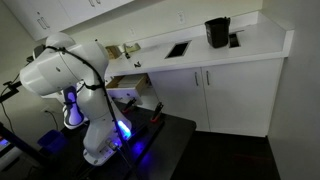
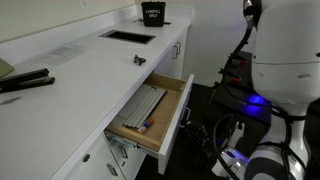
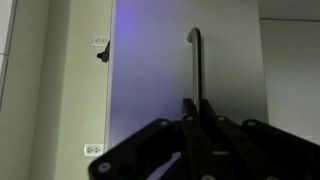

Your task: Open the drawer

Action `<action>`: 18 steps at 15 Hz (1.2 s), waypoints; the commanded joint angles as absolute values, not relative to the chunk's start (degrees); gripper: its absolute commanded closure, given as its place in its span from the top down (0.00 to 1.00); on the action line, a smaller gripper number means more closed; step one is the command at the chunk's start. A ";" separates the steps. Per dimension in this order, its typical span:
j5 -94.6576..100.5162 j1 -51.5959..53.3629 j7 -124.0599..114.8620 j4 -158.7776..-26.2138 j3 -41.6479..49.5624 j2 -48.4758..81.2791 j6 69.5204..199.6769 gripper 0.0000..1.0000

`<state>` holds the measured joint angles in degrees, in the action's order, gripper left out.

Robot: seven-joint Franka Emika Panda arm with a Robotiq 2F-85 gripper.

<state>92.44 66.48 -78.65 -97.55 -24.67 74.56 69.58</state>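
The drawer under the white counter stands pulled out, with a pale tray and small items inside. In an exterior view the same drawer shows partly behind my white arm. In the wrist view my gripper has its two dark fingers nearly closed with the drawer's handle between them. It faces a pale panel with a vertical bar handle, the drawer's front. The gripper itself does not show clearly in either exterior view.
On the counter are a black container, a dark rectangular cutout, a small dark object and black tools. Closed cabinet doors run below. My base stands on a black table.
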 commanded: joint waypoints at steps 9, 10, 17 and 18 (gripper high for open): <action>88.63 71.43 -76.53 -95.93 -26.29 71.82 73.55 0.35; 89.11 71.38 -76.36 -96.35 -26.34 71.16 74.08 0.37; 84.23 70.44 -70.02 -98.23 -31.56 59.39 84.56 0.88; 82.54 69.90 -69.88 -99.06 -31.88 57.59 86.29 0.97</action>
<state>86.63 71.74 -71.51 -94.33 -31.19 64.60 80.86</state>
